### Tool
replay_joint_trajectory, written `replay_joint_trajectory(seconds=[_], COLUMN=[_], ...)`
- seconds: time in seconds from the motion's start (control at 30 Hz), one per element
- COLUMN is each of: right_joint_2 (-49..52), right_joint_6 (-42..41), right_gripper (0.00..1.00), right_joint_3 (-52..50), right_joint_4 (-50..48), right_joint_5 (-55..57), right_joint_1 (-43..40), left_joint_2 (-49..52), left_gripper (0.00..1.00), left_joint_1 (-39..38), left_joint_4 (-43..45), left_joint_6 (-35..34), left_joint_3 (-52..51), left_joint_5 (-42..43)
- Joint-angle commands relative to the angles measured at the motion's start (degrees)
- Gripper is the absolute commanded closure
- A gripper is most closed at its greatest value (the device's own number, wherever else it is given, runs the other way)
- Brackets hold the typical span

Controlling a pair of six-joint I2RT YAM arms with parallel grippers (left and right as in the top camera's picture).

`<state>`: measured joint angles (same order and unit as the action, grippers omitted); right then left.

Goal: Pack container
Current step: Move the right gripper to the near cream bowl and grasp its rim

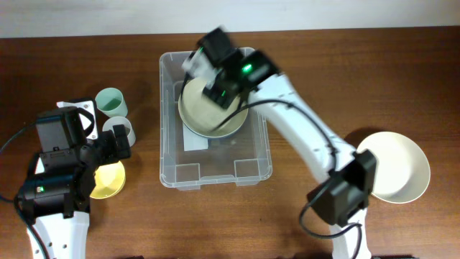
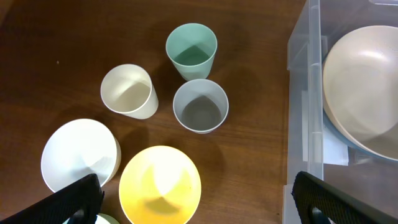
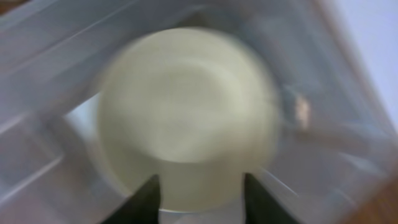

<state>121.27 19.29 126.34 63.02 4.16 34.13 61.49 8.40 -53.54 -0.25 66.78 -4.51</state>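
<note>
- Two fingers of the right claw stand apart in its wrist view. Nothing looks pinched between them, but that picture is badly smeared, so don't quote me on contact.
- Right under it is the beige bowl, inside the container at the far end, partly over the white label. I can't tell if it lies flat or leans on the wall. If it leans, I'd expect it to rock or slide.
- Bigger worry: a fingertip hooks the bowl's rim on the way up and flips it, or drags the whole bin.
- The container sits mid-table between the arms. It looks like light clear plastic, so one bump on a wall could shift it and throw off later drops.
- The left claw is spread wide and holds nothing, above a crowded bunch just left of the bin: green cup, grey cup, cream cup, yellow bowl, white bowl.
- The green and grey cups are just beside each other, so grabbing one could tip the other.
- The big white bowl is well off to the right. If it nests crooked on the beige one, the cups may not fit.
</note>
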Motion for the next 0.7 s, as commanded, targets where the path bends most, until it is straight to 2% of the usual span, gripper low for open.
replay_joint_trajectory(seconds=[0.0, 0.03, 0.2, 0.3, 0.4, 0.5, 0.67], right_joint_2=[-7.93, -9.16, -10.03, -10.4, -10.78, -15.65, -31.98], right_joint_6=[-21.75, -27.26, -36.89, -36.94, -36.94, -30.86, -30.29], right_gripper=[0.36, 0.24, 0.22, 0.22, 0.22, 0.23, 0.22], right_joint_3=[4.94, 4.98, 4.96, 4.96, 4.9, -3.52, -25.68], right_joint_4=[0.09, 0.9, 10.64, 20.24, 34.29, 34.32, 32.7], right_joint_5=[9.6, 8.74, 5.62, 4.37, 3.96, -9.01, -8.46], right_joint_1=[-10.29, -14.34, -28.76, -36.72, -43.76, -48.65, -54.51], left_joint_2=[-0.11, -0.11, -0.11, -0.11, -0.11, -0.11, -0.11], left_gripper=[0.0, 0.01, 0.0, 0.0, 0.0, 0.01, 0.0], left_joint_1=[0.28, 0.28, 0.28, 0.28, 0.28, 0.28, 0.28], left_joint_4=[-0.09, -0.09, -0.07, -0.07, -0.09, 0.07, -0.04], left_joint_6=[-0.61, -0.61, -0.61, -0.61, -0.61, -0.59, -0.61], left_joint_3=[0.98, 0.98, 0.98, 0.98, 0.98, 0.98, 0.98], left_joint_5=[0.7, 0.92, 2.16, 2.16, 2.16, 2.16, 2.16])
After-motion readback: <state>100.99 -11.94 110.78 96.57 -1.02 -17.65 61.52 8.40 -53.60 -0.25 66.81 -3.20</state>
